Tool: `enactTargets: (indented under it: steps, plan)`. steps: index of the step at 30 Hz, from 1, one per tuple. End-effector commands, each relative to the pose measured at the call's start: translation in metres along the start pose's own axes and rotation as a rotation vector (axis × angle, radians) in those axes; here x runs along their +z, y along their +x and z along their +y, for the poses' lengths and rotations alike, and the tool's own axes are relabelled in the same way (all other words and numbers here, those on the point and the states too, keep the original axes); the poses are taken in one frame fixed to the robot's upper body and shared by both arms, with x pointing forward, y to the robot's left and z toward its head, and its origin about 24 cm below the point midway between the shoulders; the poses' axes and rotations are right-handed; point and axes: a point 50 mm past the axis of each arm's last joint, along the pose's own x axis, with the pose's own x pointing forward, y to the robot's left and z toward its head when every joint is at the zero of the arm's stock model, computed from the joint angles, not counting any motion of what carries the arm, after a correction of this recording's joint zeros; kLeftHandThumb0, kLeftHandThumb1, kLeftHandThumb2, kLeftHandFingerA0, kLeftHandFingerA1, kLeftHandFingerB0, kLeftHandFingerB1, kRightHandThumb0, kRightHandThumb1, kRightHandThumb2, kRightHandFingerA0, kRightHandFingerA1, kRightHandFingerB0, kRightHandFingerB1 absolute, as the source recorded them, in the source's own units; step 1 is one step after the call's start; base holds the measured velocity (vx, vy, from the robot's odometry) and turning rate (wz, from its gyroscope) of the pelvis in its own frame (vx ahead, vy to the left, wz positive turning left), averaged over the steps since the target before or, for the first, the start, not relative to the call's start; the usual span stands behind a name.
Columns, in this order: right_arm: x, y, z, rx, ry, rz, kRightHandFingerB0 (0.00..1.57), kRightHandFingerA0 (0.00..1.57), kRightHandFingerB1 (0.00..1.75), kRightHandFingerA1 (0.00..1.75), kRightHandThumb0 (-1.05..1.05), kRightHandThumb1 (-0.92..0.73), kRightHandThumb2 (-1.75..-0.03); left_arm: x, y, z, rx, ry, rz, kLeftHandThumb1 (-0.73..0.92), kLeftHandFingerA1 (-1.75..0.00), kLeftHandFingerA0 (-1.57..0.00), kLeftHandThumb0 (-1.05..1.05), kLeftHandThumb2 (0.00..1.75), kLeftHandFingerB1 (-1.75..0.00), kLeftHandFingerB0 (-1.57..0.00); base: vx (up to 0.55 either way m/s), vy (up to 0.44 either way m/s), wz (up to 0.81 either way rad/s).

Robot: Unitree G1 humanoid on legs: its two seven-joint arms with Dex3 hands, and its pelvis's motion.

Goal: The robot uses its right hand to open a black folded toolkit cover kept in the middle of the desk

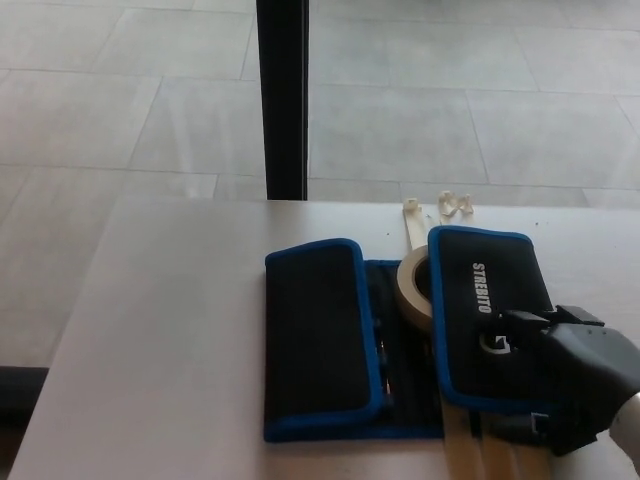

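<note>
Black toolkit cover (400, 340) with blue trim, lying on the pale desk (170, 330), a little right of the middle and toward the near edge. Left flap (315, 335) folded inward, plain black, flat. Right flap (490, 315) also folded inward, printed with white lettering and part of a round white logo. Between the two flaps, a narrow strip of the inner pockets, dark, with tool shapes too dim to name. Roll of beige masking tape (412, 285) lying flat in that gap, partly under the right flap's inner border. Pale flat strips (490, 450) poking out from under the cover at the near edge, and a similar strip (413, 222) reaching out past its far edge, with small whitish bits (457, 204) just beyond.

Right hand (570, 375) entering from the lower right, resting over the near right part of the right flap and covering half the logo. Grey back of the hand toward the camera; fingers in view, spread well apart, but cannot tell whether gripping the flap's edge.

Beyond the desk, grey tiled floor and a black upright post (282, 100).
</note>
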Motion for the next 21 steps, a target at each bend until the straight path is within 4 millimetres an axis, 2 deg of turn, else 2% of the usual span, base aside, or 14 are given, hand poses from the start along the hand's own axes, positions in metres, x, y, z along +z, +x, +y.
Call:
enactTargets:
  steps: [1, 2, 3, 5, 6, 8, 9, 12, 13, 16, 17, 18, 19, 21]
  plan:
    - [-0.019, -0.004, 0.014, 0.013, -0.731, 0.005, 0.06, 0.00, 0.34, 0.11, -0.64, -0.38, -0.76, -0.005, -0.001, 0.013, 0.047, -0.001, 0.080, -0.02, -1.09, -0.66, -0.65, 1.11, -0.78, -0.05, 0.00, 0.000, 0.00]
    - [-0.019, -0.004, 0.014, 0.012, -0.737, 0.011, 0.12, 0.00, 0.32, 0.00, -0.65, -0.36, -0.69, -0.005, -0.001, 0.013, 0.046, -0.005, 0.080, -0.03, -1.04, -0.61, -0.62, 1.09, -0.80, -0.12, 0.00, 0.000, 0.00]
    - [-0.023, -0.004, 0.019, -0.013, -0.770, 0.031, 0.15, 0.00, 0.29, 0.08, -0.20, -0.47, -0.56, -0.005, -0.001, 0.013, 0.048, -0.018, 0.079, 0.00, -1.10, -0.67, -0.65, 1.14, -0.79, -0.06, 0.00, 0.000, 0.00]
    - [-0.024, -0.003, 0.020, -0.027, -0.786, 0.037, 0.15, 0.00, 0.29, 0.08, -0.20, -0.47, -0.56, -0.004, -0.001, 0.012, 0.049, -0.022, 0.078, 0.00, -1.10, -0.67, -0.65, 1.14, -0.79, -0.06, 0.00, 0.000, 0.00]
    - [-0.025, -0.003, 0.021, -0.034, -0.789, 0.040, 0.16, 0.00, 0.29, 0.06, -0.05, -0.50, -0.57, -0.004, -0.001, 0.012, 0.049, -0.017, 0.078, 0.10, -1.24, -0.60, -0.99, 1.41, -1.12, -0.38, 0.00, 0.000, 0.00]
    - [-0.026, -0.002, 0.025, -0.049, -0.797, 0.060, 0.16, 0.00, 0.28, 0.03, -0.11, -0.49, -0.56, -0.003, -0.001, 0.013, 0.046, -0.004, 0.082, -0.03, -1.16, -0.78, -0.62, 1.09, -0.83, -0.16, 0.00, 0.000, 0.00]
    - [-0.027, -0.002, 0.026, -0.061, -0.804, 0.063, 0.13, 0.00, 0.38, 0.03, -0.10, -0.42, -0.71, -0.002, -0.001, 0.013, 0.047, -0.002, 0.078, 0.23, -1.25, -0.60, -1.00, 1.43, -1.01, -0.16, 0.00, 0.000, 0.00]
    - [-0.027, -0.002, 0.029, -0.077, -0.814, 0.069, 0.16, 0.00, 0.28, 0.09, -0.09, -0.50, -0.63, -0.003, -0.001, 0.012, 0.046, 0.000, 0.075, 0.18, -1.30, -0.67, -1.05, 1.42, -1.02, -0.18, 0.00, 0.000, 0.00]
    - [-0.027, -0.001, 0.029, -0.128, -0.789, 0.074, 0.21, 0.06, 0.33, 0.28, -0.08, -0.48, -0.65, -0.003, -0.001, 0.012, 0.045, -0.008, 0.075, -0.01, -1.11, -0.70, -0.64, 1.11, -0.82, -0.14, 0.00, 0.000, 0.00]
    - [-0.027, 0.001, 0.025, -0.243, -0.707, 0.057, 0.37, 0.36, 0.33, 0.44, -0.40, -0.57, -0.58, -0.003, -0.001, 0.012, 0.046, -0.023, 0.080, 0.01, -1.08, -0.60, -0.69, 1.15, -0.80, -0.05, 0.00, 0.000, 0.00]
    - [-0.027, 0.002, 0.024, -0.278, -0.685, 0.043, 0.40, 0.72, 0.52, 0.83, -0.54, -0.48, -0.85, -0.003, -0.001, 0.012, 0.045, -0.019, 0.077, 0.03, -1.17, -0.74, -0.72, 1.17, -0.80, -0.02, 0.00, 0.000, 0.00]
    - [-0.027, 0.003, 0.021, -0.330, -0.651, 0.021, 0.40, 0.72, 0.52, 0.83, -0.54, -0.48, -0.85, -0.003, -0.001, 0.012, 0.044, -0.014, 0.075, 0.03, -1.17, -0.74, -0.72, 1.17, -0.80, -0.02, 0.00, 0.000, 0.00]
    - [-0.027, 0.003, 0.020, -0.338, -0.646, 0.022, 0.46, 0.76, 0.41, 1.28, -0.53, -0.63, -0.61, -0.004, -0.001, 0.012, 0.043, -0.014, 0.076, 0.06, -1.18, -0.77, -0.70, 1.17, -0.81, -0.08, 0.00, 0.000, 0.00]
    - [-0.028, 0.004, 0.017, -0.393, -0.619, -0.005, 0.45, 1.13, 0.61, 1.33, -0.49, -0.50, -0.92, -0.006, -0.001, 0.011, 0.046, -0.025, 0.084, 0.10, -1.36, -0.60, -0.94, 1.48, -1.21, -0.22, 0.00, 0.000, 0.00]
